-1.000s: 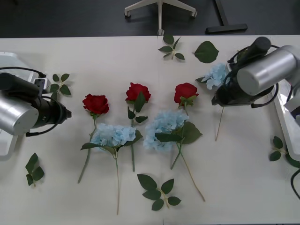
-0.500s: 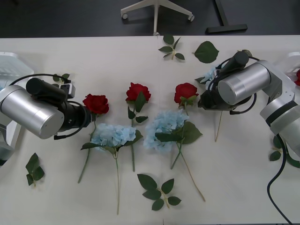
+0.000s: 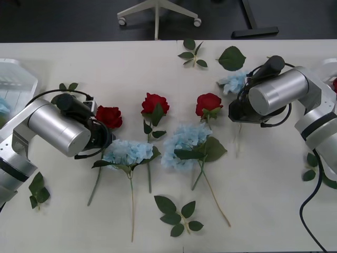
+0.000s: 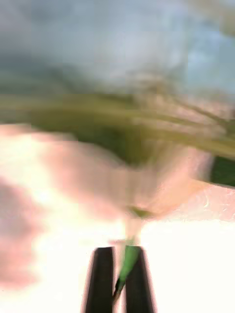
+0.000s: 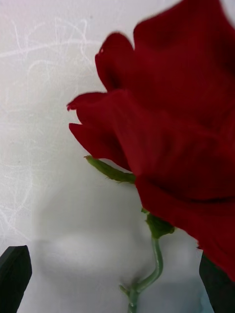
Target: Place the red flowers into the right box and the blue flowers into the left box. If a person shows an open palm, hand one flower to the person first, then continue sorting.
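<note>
The white tabletop (image 3: 131, 63) spans the scene, with dark floor and a chair base beyond its far edge. The left box (image 3: 16, 79) sits at the far left edge, and only a corner of the right box (image 3: 329, 66) shows at the far right.

Three red flowers (image 3: 154, 103) lie in a row across the middle, heads toward the far side. Two blue flowers (image 3: 185, 141) lie just nearer, their heads overlapping the rose stems. Loose leaf sprigs (image 3: 178, 215) are scattered around them.

The right hand (image 4: 120, 279) is right of the rightmost rose, its black fingers pinched narrow on a thin green stem; this looks to be the third blue hydrangea (image 3: 236, 81), though the wrist view is smeared. The left hand (image 5: 117, 281) hangs spread wide over the leftmost rose (image 5: 176, 127), its stem (image 5: 154, 264) between the fingertips.

These flowers should be light and floppy, with soft heads that crush or shed. The stem just under the bloom is the firmer place to grip; a low grip would likely let the head droop.
</note>
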Available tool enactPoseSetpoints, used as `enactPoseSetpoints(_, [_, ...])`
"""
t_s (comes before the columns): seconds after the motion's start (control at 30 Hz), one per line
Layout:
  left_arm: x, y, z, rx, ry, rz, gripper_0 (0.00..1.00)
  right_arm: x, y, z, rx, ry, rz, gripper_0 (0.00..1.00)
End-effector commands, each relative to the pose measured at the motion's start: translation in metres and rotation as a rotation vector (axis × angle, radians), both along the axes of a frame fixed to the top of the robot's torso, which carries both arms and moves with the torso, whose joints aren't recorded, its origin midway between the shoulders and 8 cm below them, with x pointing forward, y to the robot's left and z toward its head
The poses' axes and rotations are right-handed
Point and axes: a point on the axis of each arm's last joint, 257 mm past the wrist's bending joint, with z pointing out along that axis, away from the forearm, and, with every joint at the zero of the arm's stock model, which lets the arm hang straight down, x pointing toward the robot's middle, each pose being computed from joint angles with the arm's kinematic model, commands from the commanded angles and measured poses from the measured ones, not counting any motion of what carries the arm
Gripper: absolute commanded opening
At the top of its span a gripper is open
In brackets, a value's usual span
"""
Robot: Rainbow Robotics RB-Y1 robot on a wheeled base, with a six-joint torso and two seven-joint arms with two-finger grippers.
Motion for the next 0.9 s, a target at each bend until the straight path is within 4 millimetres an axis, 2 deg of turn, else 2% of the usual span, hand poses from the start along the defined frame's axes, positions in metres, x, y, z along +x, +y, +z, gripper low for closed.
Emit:
enactPoseSetpoints(0.03, [0.017, -0.015, 0.009, 0.044, -0.036, -0.065, 1.00, 0.012, -0.015, 0.033, 0.068, -0.027, 0.001, 0.00])
enactPoseSetpoints(0.13, [0.019, -0.016, 0.009, 0.046, -0.038, -0.066, 1.00, 0.014, -0.031, 0.056, 0.084, -0.028, 0.047, 0.00])
enactPoseSetpoints(0.27, [0.018, -0.016, 0.009, 0.047, -0.037, -0.070, 1.00, 0.016, -0.056, 0.095, 0.069, -0.062, 0.200, 0.00])
enactPoseSetpoints(0.3, [0.019, -0.016, 0.010, 0.049, -0.037, -0.071, 0.93, 0.017, -0.059, 0.107, 0.057, -0.085, 0.269, 0.00])
enactPoseSetpoints(0.4, [0.018, -0.017, 0.009, 0.045, -0.035, -0.073, 0.54, 0.019, -0.047, 0.137, 0.040, -0.166, 0.473, 0.00])
enactPoseSetpoints(0.43, [0.018, -0.017, 0.009, 0.046, -0.035, -0.075, 0.38, 0.019, -0.033, 0.150, 0.073, -0.205, 0.539, 0.00])
enactPoseSetpoints(0.47, [0.018, -0.017, 0.009, 0.046, -0.033, -0.074, 0.31, 0.018, -0.024, 0.156, 0.103, -0.223, 0.568, 0.00])
enactPoseSetpoints(0.5, [0.018, -0.016, 0.008, 0.049, -0.034, -0.072, 0.14, 0.014, 0.001, 0.172, 0.187, -0.270, 0.629, 0.00])
enactPoseSetpoints(0.53, [0.018, -0.015, 0.007, 0.049, -0.031, -0.070, 0.06, 0.011, 0.016, 0.181, 0.229, -0.298, 0.671, 0.00])
enactPoseSetpoints(0.6, [0.018, -0.015, 0.007, 0.049, -0.031, -0.070, 0.02, 0.003, 0.050, 0.200, 0.296, -0.369, 0.784, 0.00])
enactPoseSetpoints(0.67, [0.018, -0.015, 0.008, 0.050, -0.035, -0.072, 0.01, -0.003, 0.073, 0.213, 0.318, -0.425, 0.867, 0.00])
enactPoseSetpoints(0.7, [0.019, -0.015, 0.008, 0.051, -0.035, -0.072, 0.01, -0.013, 0.096, 0.224, 0.354, -0.467, 0.939, 0.00])
enactPoseSetpoints(0.9, [0.019, -0.014, 0.008, 0.055, -0.038, -0.072, 0.00, -0.049, 0.177, 0.256, 0.481, -0.617, 1.148, 0.00])
